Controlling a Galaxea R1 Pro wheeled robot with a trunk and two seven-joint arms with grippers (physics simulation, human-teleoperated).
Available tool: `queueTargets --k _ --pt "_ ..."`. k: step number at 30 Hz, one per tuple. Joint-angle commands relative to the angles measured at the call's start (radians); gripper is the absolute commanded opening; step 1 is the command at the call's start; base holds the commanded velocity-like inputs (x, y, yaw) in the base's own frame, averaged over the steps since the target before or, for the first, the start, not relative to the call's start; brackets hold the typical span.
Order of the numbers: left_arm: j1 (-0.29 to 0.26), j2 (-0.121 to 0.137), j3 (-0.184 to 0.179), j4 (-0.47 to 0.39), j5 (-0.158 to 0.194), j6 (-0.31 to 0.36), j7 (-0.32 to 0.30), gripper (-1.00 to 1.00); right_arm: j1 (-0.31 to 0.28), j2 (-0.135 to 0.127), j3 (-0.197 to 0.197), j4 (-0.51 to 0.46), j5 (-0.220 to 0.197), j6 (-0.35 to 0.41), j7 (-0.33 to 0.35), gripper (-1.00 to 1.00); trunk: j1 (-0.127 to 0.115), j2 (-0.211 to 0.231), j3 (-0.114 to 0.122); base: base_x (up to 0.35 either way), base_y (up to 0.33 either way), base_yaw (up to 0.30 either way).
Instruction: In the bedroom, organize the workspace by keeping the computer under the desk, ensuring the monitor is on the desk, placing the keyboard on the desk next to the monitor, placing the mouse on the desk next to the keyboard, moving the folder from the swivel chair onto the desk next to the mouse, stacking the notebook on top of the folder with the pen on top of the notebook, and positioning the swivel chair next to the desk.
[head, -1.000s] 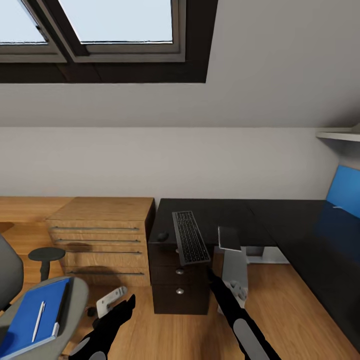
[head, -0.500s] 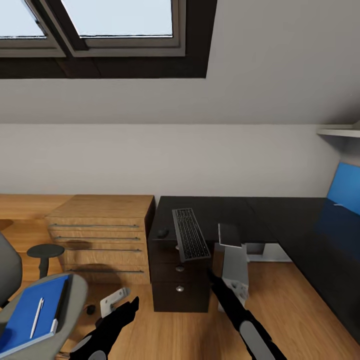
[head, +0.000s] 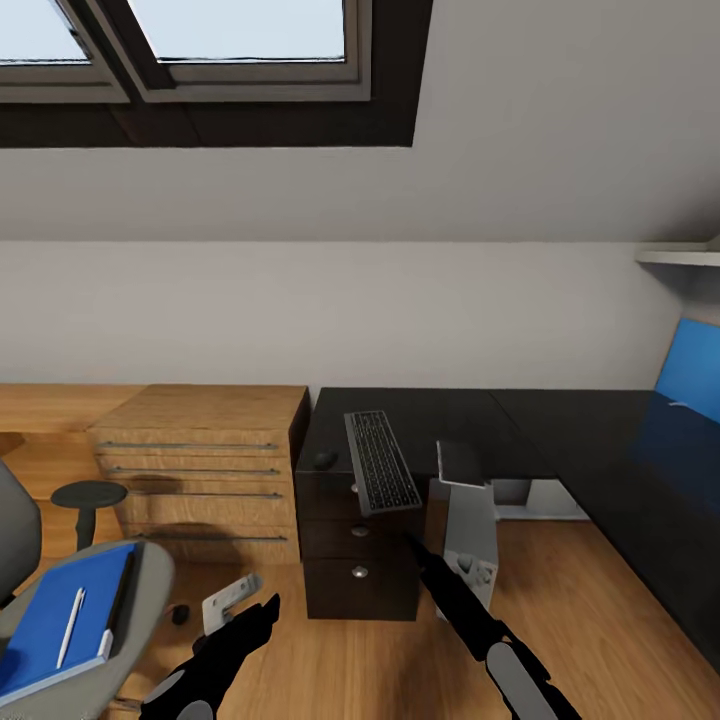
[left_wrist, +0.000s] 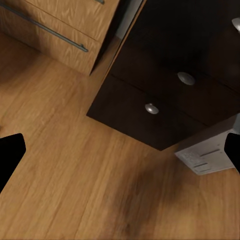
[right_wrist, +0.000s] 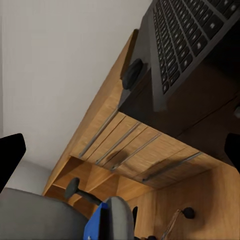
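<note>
Two black arms reach forward low in the head view. The left end effector (head: 262, 606) hangs over the wood floor, and how far it is spread cannot be told here. The right end effector (head: 412, 545) sits just below the near end of the slim black keyboard (head: 380, 474), which lies on the glossy black worktop (head: 470, 418) and juts over its front edge. A small black oval mouse (head: 324, 460) rests beside the keyboard, near the light wood drawer cabinet (head: 200, 470). A light grey upright computer tower (head: 467, 535) stands on the floor just beside the right arm. Far left, the grey padded swivel chair (head: 130, 610) carries the bright blue folder (head: 55, 625) with a thin white pen (head: 69, 627) on it, well apart from both end effectors.

Left wrist view: black fingertips (left_wrist: 11, 152) stand wide apart, facing the dark drawers with round silver knobs (left_wrist: 152, 108) and the tower's corner (left_wrist: 207, 152).

Right wrist view: fingertips (right_wrist: 10, 155) are spread wide; the keyboard (right_wrist: 187, 40) and mouse (right_wrist: 133, 72) lie ahead, untouched.
</note>
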Motion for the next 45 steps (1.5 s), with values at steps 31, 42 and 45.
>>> queueTargets --k 31,42,45 --pt "-0.001 0.002 0.000 -0.003 0.004 0.002 0.007 1.00 -0.001 -0.003 0.001 0.000 -0.009 0.003 0.025 1.00 0.119 -0.218 -0.098 0.000 0.000 0.000" --pt "-0.001 0.002 0.000 -0.003 0.004 0.002 0.007 1.00 -0.001 -0.002 0.002 0.000 -0.009 0.002 0.022 1.00 0.161 -0.295 -0.133 0.000 0.000 0.000" --pt "-0.001 0.002 0.000 -0.003 0.004 0.002 0.007 1.00 -0.001 -0.001 0.002 -0.001 -0.010 0.002 0.023 1.00 0.173 -0.316 -0.142 0.000 0.000 0.000"
